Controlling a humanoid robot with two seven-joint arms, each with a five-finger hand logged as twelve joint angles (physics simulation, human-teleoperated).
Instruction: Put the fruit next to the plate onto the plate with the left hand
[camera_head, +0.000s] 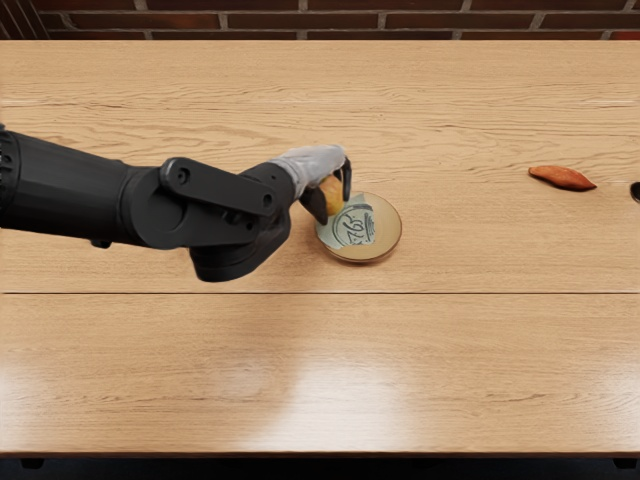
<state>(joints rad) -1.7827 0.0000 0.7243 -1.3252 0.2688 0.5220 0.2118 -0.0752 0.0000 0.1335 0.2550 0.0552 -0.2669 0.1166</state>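
Left hand (322, 180) pinching the yellow fruit (333, 197) in curled fingers, held over the arm-side rim of the plate (392, 240): carry step about done, next needs small shift toward centre, lower, release.

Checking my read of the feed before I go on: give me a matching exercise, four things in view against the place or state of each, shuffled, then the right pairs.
1. left hand
2. yellow fruit
3. plate
4. orange-brown vegetable

A. lies alone at the far right of the table
B. held at the plate's left rim
C. shut around a fruit
D. round, with a patterned centre

Pairs: 1-C, 2-B, 3-D, 4-A
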